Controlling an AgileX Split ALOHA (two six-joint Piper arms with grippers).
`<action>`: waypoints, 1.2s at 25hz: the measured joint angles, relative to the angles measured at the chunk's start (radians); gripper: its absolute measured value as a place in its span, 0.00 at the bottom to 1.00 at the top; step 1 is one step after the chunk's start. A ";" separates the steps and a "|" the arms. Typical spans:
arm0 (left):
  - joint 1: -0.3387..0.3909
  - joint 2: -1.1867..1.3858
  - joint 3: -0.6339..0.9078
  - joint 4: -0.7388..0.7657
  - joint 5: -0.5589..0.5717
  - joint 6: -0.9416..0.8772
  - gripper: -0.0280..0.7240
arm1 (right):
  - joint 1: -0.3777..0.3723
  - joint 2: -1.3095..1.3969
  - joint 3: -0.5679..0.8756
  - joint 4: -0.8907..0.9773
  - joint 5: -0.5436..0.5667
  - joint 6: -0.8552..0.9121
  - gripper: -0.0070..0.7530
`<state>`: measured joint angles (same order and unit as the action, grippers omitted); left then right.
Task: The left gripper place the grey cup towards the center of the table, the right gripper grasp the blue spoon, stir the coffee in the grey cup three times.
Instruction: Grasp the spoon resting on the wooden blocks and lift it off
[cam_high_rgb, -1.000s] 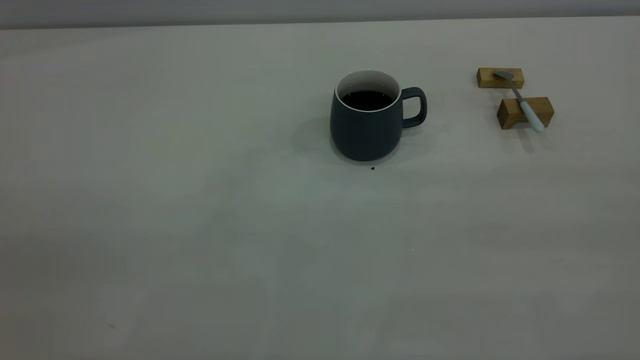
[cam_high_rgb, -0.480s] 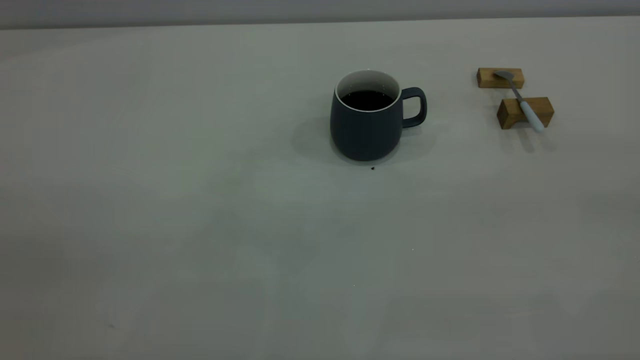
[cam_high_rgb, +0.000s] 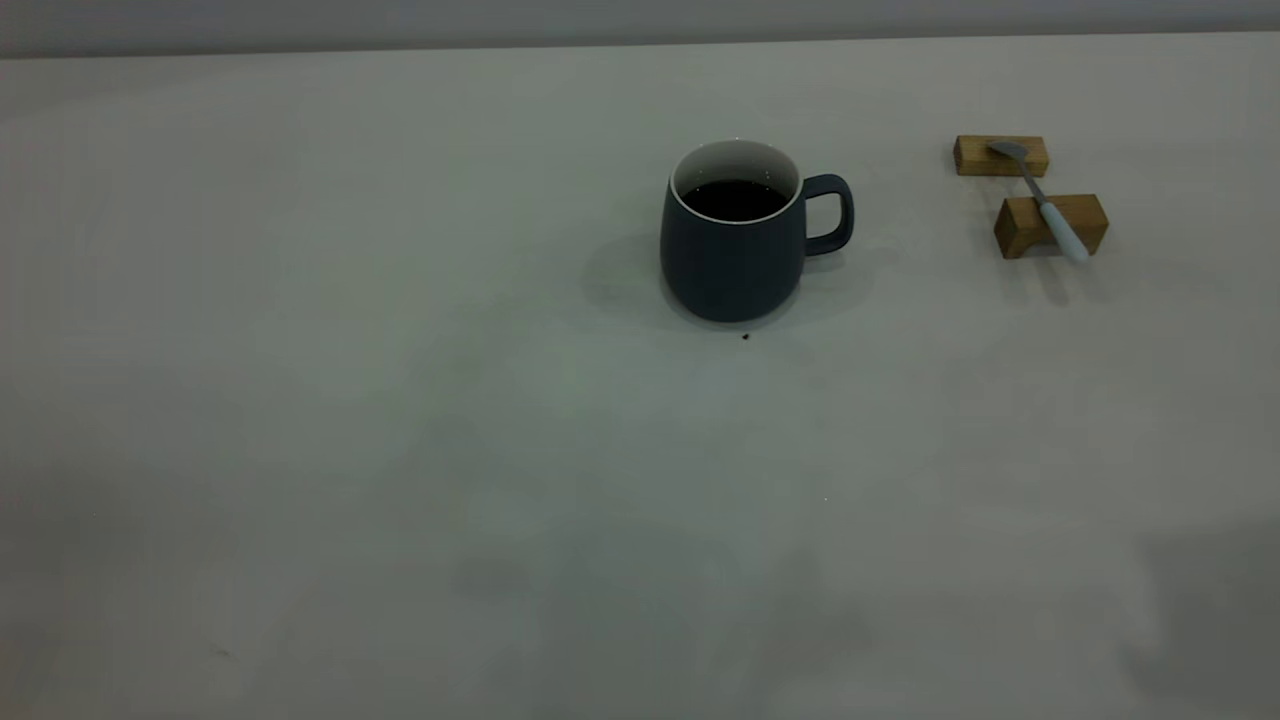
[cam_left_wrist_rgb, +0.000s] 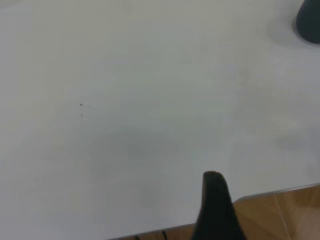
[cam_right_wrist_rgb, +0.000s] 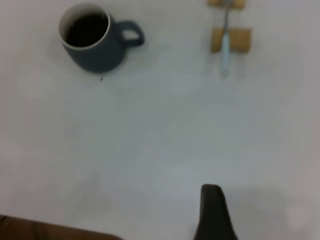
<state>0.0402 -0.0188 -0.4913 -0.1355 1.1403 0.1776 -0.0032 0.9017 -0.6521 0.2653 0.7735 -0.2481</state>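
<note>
The grey cup (cam_high_rgb: 735, 255) stands upright near the middle of the table (cam_high_rgb: 350, 420), handle toward the right, with dark coffee (cam_high_rgb: 735, 200) inside. Far right, the blue spoon (cam_high_rgb: 1045, 205) lies across two wooden blocks, pale handle toward the front. Neither arm shows in the exterior view. In the left wrist view, the left gripper (cam_left_wrist_rgb: 216, 207) is a black tip over the table's front edge, with the cup (cam_left_wrist_rgb: 309, 20) far off. In the right wrist view, the right gripper (cam_right_wrist_rgb: 214, 212) hovers above bare table, well short of the cup (cam_right_wrist_rgb: 92, 47) and spoon (cam_right_wrist_rgb: 226, 50).
The two tan wooden blocks (cam_high_rgb: 1000, 156) (cam_high_rgb: 1050, 226) hold the spoon off the table. A tiny dark speck (cam_high_rgb: 745, 336) lies just in front of the cup. Brown floor (cam_left_wrist_rgb: 280, 212) shows past the table's front edge.
The cup and spoon have not moved. Soft shadows have spread onto the table's front edge at the middle and the lower right of the exterior view.
</note>
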 joint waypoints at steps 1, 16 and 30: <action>0.000 0.000 0.000 0.000 0.000 0.000 0.82 | 0.000 0.066 -0.008 0.017 -0.015 -0.019 0.76; 0.000 0.000 0.000 0.000 0.000 0.000 0.82 | 0.000 0.796 -0.289 0.128 -0.117 -0.112 0.76; 0.000 0.000 0.000 0.000 0.000 0.000 0.82 | 0.085 1.307 -0.688 0.002 -0.184 -0.074 0.76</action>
<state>0.0402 -0.0188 -0.4913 -0.1355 1.1403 0.1776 0.0816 2.2082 -1.3396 0.2668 0.5898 -0.3225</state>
